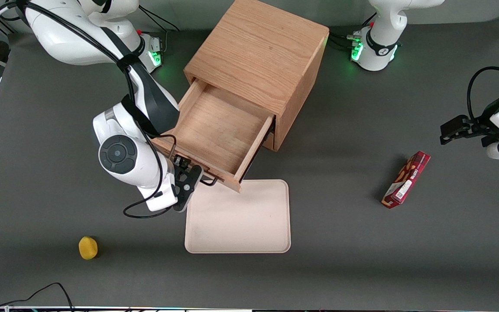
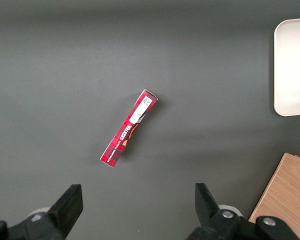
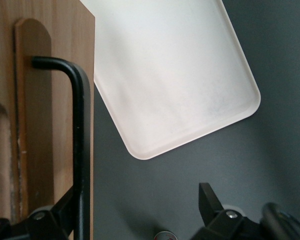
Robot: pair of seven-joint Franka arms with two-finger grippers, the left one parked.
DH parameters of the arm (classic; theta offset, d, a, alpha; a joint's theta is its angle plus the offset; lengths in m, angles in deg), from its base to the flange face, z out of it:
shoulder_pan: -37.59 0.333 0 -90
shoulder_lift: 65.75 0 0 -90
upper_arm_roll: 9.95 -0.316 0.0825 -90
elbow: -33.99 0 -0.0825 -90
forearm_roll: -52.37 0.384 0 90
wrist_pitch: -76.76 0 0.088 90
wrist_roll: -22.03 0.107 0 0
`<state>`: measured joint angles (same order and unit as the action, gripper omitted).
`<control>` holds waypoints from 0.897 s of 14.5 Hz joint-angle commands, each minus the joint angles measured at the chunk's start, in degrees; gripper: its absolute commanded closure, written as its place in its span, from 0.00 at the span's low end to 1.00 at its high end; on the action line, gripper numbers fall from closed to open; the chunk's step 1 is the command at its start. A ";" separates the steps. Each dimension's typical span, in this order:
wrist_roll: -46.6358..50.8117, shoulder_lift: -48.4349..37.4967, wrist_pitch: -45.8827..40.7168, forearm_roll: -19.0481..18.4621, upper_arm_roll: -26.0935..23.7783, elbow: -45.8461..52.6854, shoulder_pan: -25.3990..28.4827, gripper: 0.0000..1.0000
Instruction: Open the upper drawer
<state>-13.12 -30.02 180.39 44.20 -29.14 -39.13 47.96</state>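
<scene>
The oak cube cabinet (image 1: 258, 56) stands at the back middle of the table. Its upper drawer (image 1: 219, 125) is pulled far out toward the front camera, and its light wood inside shows empty. The drawer front (image 3: 40, 125) carries a thin black bar handle (image 3: 80, 150), which also shows in the front view (image 1: 209, 182). My right gripper (image 1: 191, 171) is at the drawer front, beside the handle. In the right wrist view the gripper (image 3: 137, 207) is open wide. One finger (image 3: 65, 212) lies against the bar, and the other finger (image 3: 210, 205) is well apart over the table. The lower drawer is hidden under the open one.
A cream tray (image 1: 238, 216) lies just in front of the open drawer, nearer the front camera; it also shows in the right wrist view (image 3: 180, 75). A yellow object (image 1: 88, 248) sits near the table's front edge. A red box (image 1: 406, 179) lies toward the parked arm's end.
</scene>
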 commanded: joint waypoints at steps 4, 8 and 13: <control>-0.45 1.26 -4.39 -0.97 -0.23 5.34 0.70 0.00; -0.37 1.18 -8.26 -0.97 -0.32 9.47 1.05 0.00; 1.38 -4.69 -13.18 -0.97 -0.14 11.94 0.09 0.00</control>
<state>-13.00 -30.90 169.83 44.19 -29.20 -28.17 48.17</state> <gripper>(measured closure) 0.000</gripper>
